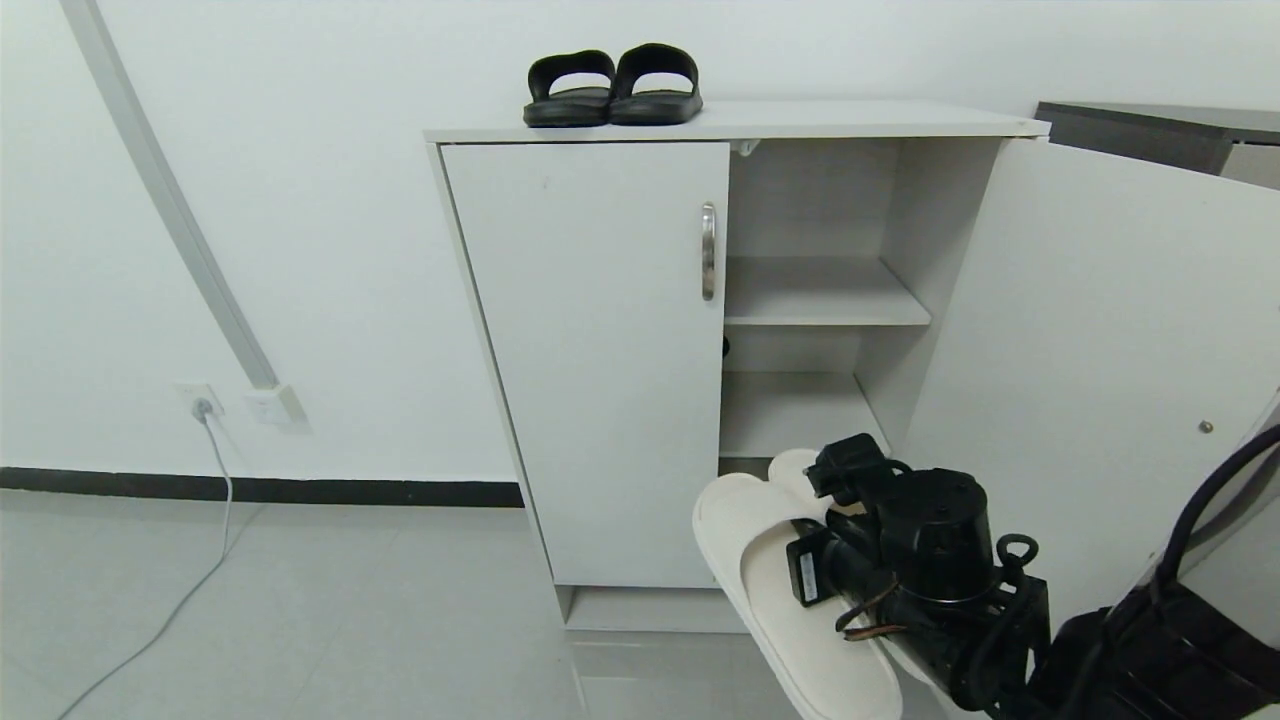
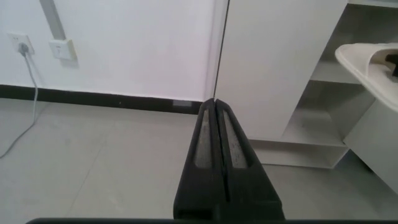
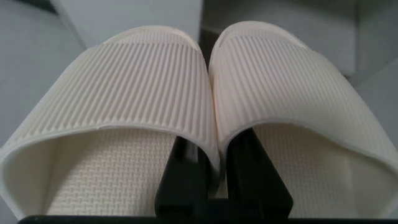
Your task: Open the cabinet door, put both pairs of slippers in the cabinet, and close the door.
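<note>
- Right gripper is clamped on the white slippers, lower right of the head frame. Its fingers are pinching the two inner strap edges together, and the pair is held side by side.
- White slippers are tilted, toes toward the cabinet, just in front of its open lower part, off the floor.
- Left gripper is closed with fingers pressed together and nothing between them. It sits low over the floor, pointing at the cabinet's left edge.
- Right door is swung open, at the right of the frame.
- Two shelves show inside, upper shelf and lower shelf, both bare.
- Left door is closed, with the handle on its right edge.
- Black slippers are on the cabinet top at upper centre, side by side and touching.
- Wall socket is at left, with its cable trailing onto the floor.
</note>
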`<state>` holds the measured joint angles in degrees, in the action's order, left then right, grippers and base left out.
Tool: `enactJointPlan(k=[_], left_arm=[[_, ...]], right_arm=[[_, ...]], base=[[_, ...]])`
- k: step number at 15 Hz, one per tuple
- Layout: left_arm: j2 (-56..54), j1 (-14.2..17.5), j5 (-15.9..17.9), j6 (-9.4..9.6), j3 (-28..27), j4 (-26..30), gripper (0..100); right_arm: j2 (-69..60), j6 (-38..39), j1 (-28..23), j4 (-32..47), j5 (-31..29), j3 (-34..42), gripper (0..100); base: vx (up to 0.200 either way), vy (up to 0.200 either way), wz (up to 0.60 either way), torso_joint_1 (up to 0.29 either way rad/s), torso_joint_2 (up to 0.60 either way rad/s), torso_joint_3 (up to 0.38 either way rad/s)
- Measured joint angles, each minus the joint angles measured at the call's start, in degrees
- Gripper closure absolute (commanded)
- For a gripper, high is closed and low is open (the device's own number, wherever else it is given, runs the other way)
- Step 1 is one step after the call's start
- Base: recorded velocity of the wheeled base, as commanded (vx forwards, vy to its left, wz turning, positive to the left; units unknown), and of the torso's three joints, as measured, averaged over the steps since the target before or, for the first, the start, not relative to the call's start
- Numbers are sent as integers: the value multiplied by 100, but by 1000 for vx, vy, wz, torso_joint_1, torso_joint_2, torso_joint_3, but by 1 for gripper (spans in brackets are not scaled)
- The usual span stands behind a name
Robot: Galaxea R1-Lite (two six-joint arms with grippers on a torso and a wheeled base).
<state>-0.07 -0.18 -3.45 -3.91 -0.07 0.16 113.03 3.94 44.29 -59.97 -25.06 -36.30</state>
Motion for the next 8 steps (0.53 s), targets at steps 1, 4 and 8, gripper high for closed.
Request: enactJointPlan(k=[1, 4, 8], left_arm=[[2, 0, 17, 4, 0, 2, 100], [0, 0, 26, -16, -2, 2, 100], [2, 0, 33, -13, -2, 0, 100]], right_arm=[[119, 29, 37, -5, -378, -258, 100], [690, 271, 2, 18, -1503, -1146, 100], [1169, 369, -157, 5, -1798, -1625, 100]], base=[[0, 0, 0, 0, 0, 0], [0, 0, 0, 0, 0, 0], [0, -150, 0, 2, 2, 2]])
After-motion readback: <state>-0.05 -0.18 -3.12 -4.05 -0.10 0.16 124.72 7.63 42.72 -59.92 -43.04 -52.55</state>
